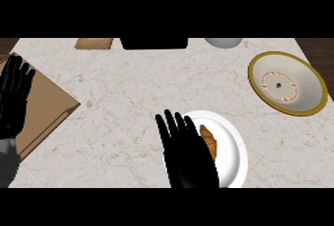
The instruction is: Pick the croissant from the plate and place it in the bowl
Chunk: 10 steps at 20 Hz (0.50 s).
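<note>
Croissant [209, 140] on white plate [236, 145], long axis running near-to-far, just right of right hand [186, 154], fingers straight, grasping nothing. Left hand [14, 95] resting open, far left. Bowl [287, 84] beyond, right.

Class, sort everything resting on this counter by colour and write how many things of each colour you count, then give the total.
White: 1, the plate
Gold-rimmed: 1, the bowl
Golden-brown: 1, the croissant
Brown: 2, the wooden board and the small board
Black: 1, the box
Grey: 1, the round dish
Total: 7
</note>
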{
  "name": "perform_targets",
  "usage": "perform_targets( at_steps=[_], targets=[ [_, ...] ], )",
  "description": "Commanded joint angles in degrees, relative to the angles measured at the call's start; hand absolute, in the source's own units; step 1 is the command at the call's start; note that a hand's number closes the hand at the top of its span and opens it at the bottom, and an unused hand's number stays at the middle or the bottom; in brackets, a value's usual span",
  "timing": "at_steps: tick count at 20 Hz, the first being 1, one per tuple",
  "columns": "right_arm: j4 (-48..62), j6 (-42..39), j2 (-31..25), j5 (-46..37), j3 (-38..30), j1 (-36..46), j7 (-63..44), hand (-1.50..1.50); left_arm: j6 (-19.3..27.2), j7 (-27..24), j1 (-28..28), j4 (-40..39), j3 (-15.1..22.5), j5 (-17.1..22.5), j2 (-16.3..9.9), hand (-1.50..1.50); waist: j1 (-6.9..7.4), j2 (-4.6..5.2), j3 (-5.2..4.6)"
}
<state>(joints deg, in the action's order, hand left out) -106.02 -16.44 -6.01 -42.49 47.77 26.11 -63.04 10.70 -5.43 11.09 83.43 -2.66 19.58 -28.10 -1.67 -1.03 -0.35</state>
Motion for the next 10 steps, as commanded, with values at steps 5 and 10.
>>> perform_targets(
  at_steps=[5, 10],
  targets=[
    [-6.0, -16.5, 4.1, 4.0, -1.1, 0.0, -19.1, -1.5, 1.3, 2.3, 1.5, 1.7, 1.3, -1.2, 0.9, 0.0, 0.38, 0.25, 0.17],
    [-5.3, -18.7, 2.6, 6.0, -5.7, -0.8, -17.1, -1.5, 1.3, 1.8, 2.3, 0.9, 1.5, -1.9, 1.7, 0.0, 0.84, 0.75, 0.21]
  ],
)
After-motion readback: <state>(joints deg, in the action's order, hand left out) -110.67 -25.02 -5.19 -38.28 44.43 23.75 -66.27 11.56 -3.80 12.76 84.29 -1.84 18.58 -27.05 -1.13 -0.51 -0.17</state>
